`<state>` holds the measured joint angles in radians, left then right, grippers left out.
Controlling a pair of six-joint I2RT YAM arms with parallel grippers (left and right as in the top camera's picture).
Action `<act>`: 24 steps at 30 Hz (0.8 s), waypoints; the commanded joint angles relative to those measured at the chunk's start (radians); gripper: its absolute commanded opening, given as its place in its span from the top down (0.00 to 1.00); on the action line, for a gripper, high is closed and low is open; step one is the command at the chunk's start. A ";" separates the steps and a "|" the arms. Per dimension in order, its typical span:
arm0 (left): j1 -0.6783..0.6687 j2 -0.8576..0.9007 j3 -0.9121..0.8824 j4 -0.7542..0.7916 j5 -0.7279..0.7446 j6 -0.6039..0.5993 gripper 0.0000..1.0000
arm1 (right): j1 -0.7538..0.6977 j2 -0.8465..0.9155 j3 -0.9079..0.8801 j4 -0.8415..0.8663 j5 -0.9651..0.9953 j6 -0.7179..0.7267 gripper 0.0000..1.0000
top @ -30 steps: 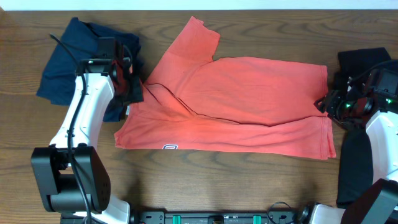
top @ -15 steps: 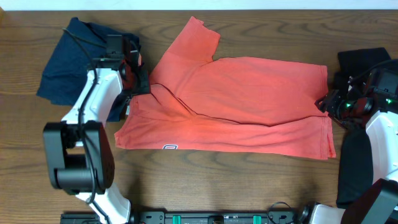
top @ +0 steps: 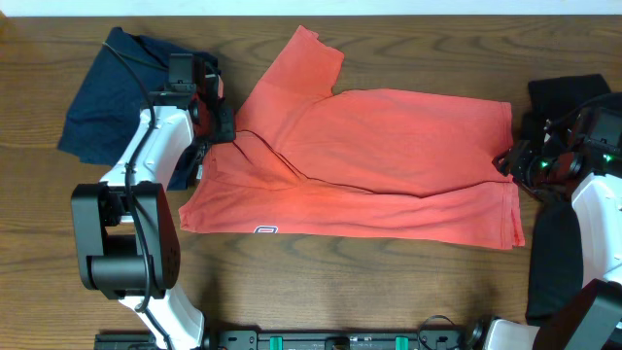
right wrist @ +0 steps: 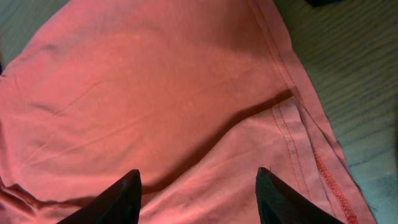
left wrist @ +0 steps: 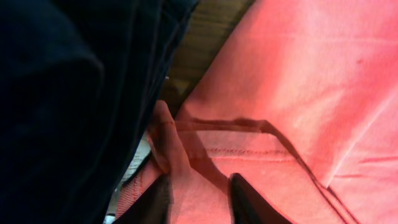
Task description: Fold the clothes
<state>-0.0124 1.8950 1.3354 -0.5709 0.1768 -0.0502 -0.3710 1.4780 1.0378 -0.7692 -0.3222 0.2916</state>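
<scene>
The coral-red T-shirt (top: 379, 156) lies spread across the table, one sleeve pointing to the far edge and a small white label (top: 264, 230) at its near hem. My left gripper (top: 222, 122) is at the shirt's left edge beside the navy garment (top: 102, 97). In the left wrist view its jaws (left wrist: 199, 200) stand narrow, with a raised ridge of red cloth (left wrist: 168, 140) below them. My right gripper (top: 509, 161) hovers at the shirt's right hem. In the right wrist view it (right wrist: 198, 186) is open wide over the stitched hem (right wrist: 289, 118), holding nothing.
Black garments lie at the right edge, one at the far right (top: 569, 89) and one under the right arm (top: 546, 262). The wooden table (top: 321, 282) shows bare along the front. The left arm's white link (top: 146, 165) crosses the navy garment.
The left arm has swung round and its gripper has moved slightly toward the far edge along the shirt's left side, its jaws narrowing above the cloth. The right arm has not moved.
</scene>
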 commanded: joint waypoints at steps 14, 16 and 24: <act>0.000 0.064 0.007 0.005 0.097 0.011 0.85 | 0.013 0.000 0.013 -0.005 0.002 -0.016 0.43; 0.000 0.047 0.008 0.001 0.104 0.011 0.86 | 0.013 0.000 0.013 -0.005 0.004 -0.016 0.41; -0.003 -0.018 0.008 -0.053 0.227 -0.014 0.92 | 0.012 0.000 0.013 -0.005 0.020 -0.017 0.39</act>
<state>-0.0124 1.9255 1.3354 -0.6037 0.3080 -0.0555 -0.3710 1.4780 1.0378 -0.7731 -0.3161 0.2913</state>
